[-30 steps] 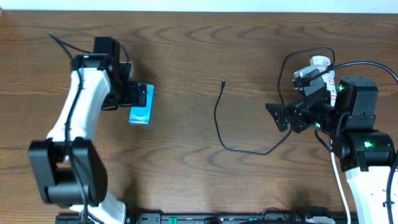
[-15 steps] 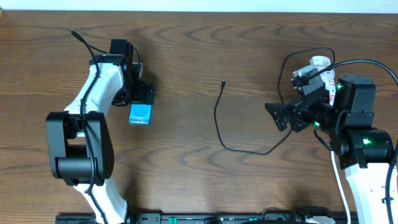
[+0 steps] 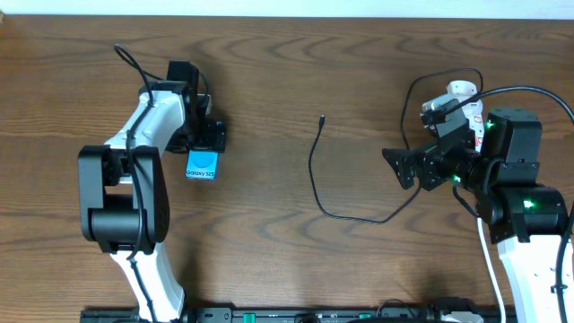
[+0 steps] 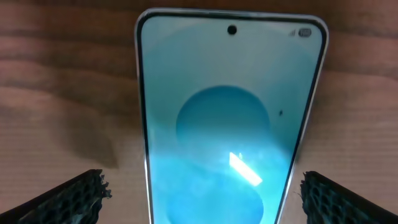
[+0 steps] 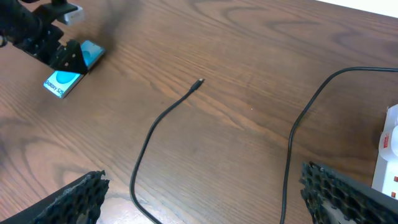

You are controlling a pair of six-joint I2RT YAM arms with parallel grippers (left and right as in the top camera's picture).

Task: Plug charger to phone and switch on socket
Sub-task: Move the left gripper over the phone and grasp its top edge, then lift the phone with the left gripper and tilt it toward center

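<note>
The phone [image 3: 203,166] lies flat on the wooden table at the left, cyan screen up. My left gripper [image 3: 207,141] hovers over its far end and hides that part from above. In the left wrist view the phone [image 4: 230,124] fills the frame between the open fingers [image 4: 71,199], with a gap on each side. The charger cable [image 3: 314,170] snakes across the middle, and its connector tip [image 3: 322,117] lies free. My right gripper [image 3: 404,168] stands open at the right, over the cable [image 5: 146,146], holding nothing. The white socket [image 3: 453,97] lies behind the right arm, mostly hidden.
The socket's edge with a red marking [image 5: 390,143] shows at the right of the right wrist view. Black arm cables loop above the right arm [image 3: 439,76]. Bare wood lies between the phone and the connector tip [image 5: 200,81].
The left arm's body has swung right and its gripper has shifted a little further over the phone's far end. The phone, the cable and the right arm have not moved.
</note>
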